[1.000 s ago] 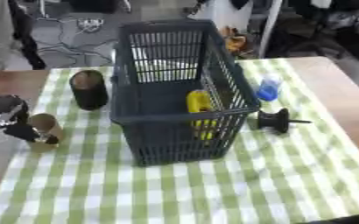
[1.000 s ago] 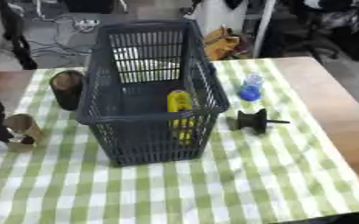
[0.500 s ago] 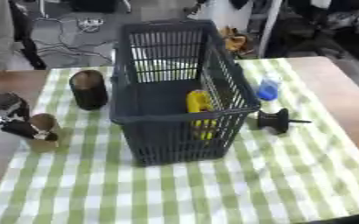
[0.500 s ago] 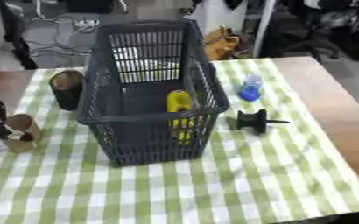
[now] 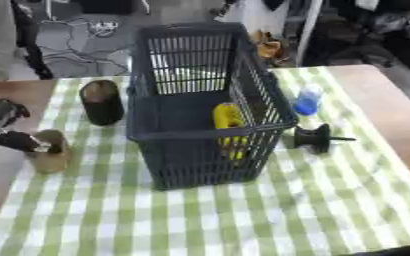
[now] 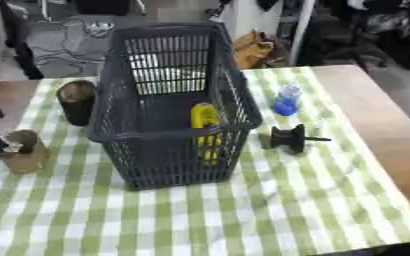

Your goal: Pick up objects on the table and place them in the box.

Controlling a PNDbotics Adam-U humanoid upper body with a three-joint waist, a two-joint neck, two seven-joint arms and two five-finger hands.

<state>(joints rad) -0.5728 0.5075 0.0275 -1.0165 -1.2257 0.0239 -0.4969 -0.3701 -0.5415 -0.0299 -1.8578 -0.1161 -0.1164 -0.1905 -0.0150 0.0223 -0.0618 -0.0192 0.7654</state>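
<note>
A dark plastic basket (image 5: 200, 102) stands mid-table with a yellow object (image 5: 229, 120) lying inside it. Left of it stands a dark cylindrical can (image 5: 102, 102). Nearer the left edge stands a small tan cup (image 5: 49, 156), upright. My left hand (image 5: 0, 114) shows at the left edge, open, with one dark finger (image 5: 20, 141) at the cup's open mouth and the others spread above it. To the right of the basket are a blue bottle (image 5: 307, 100) and a black spool-shaped thing (image 5: 315, 138) lying on the cloth. My right hand is out of sight.
A green-and-white checked cloth (image 5: 243, 210) covers the wooden table (image 5: 379, 95), with bare wood at the left and right sides. Chairs, cables and floor clutter lie beyond the far edge.
My left hand has drifted slightly toward the left edge, one finger staying at the tan cup. The cup and the other objects have not moved.
</note>
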